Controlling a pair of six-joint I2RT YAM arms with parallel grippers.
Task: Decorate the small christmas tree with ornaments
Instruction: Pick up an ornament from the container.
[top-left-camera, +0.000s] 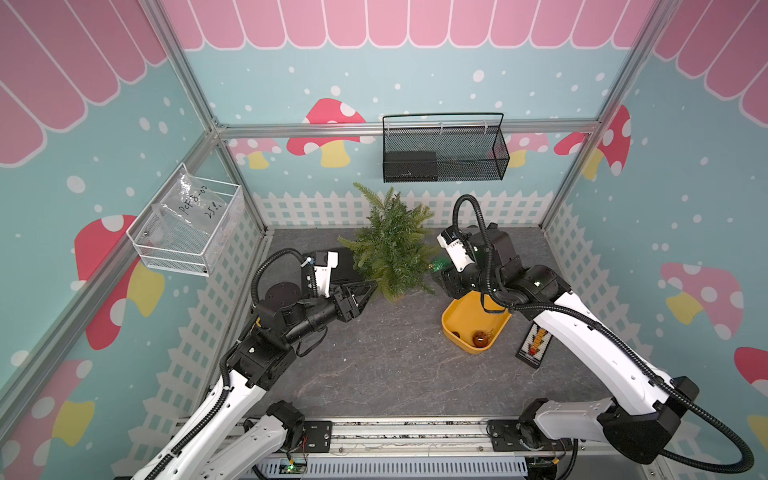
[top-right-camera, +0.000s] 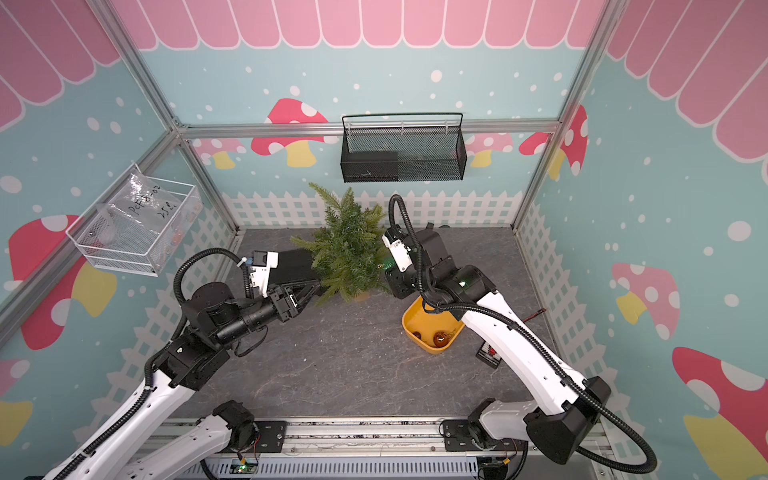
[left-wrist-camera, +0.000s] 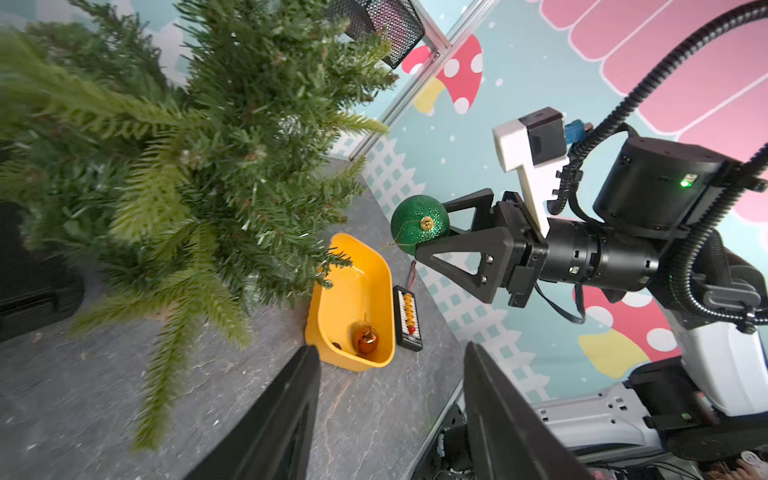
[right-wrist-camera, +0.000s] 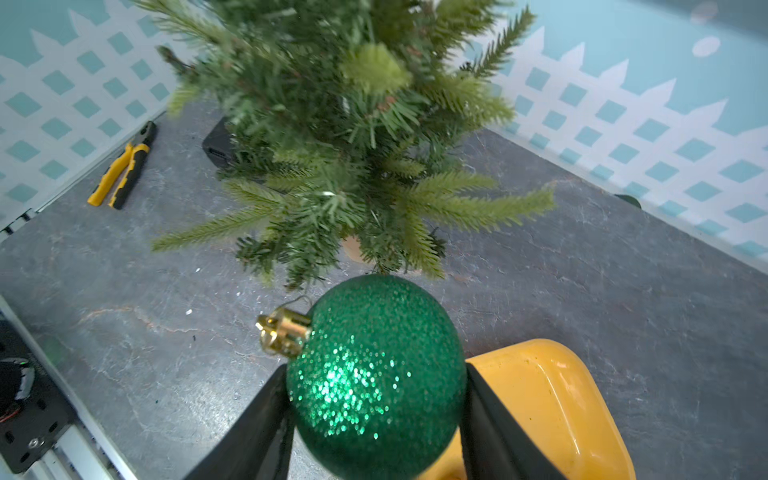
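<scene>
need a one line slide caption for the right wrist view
Right end effector holding the glittery green ornament near the small christmas tree's lower branches, yellow tub partly in view

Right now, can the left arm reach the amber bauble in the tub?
Probably yes: bare table lies between the left pincer and the amber bauble at the tub's near end; the right arm overhangs the far end.

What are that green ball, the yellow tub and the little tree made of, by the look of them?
The green ball looks like plastic coated in glitter: tiny grains sparkle all over it. The yellow tub seems smooth moulded plastic, with a soft sheen and rounded corners. The tree is probably artificial, with plastic needles: stiff, even, feathery sprigs.
</scene>
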